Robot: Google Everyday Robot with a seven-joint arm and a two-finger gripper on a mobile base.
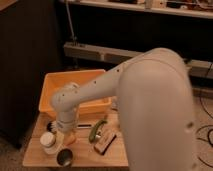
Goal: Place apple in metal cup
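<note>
My gripper (67, 134) hovers just above the metal cup (65, 157), apple (70, 139) apparently at its tip, though I cannot tell the jaws' state; released off-centre, the apple may glance off the rim.

Your robot's arm (150, 100) is cased in smooth, off-white shells with a dull sheen. Nearest you is a big rounded bulk, which narrows into a straight tube ending in a ball-shaped joint and a short cylindrical wrist. Small dark dots are scattered along the casing. The end effector (65, 136) is the same pale colour and hangs just over the counter (34, 158), on its left part.
</note>
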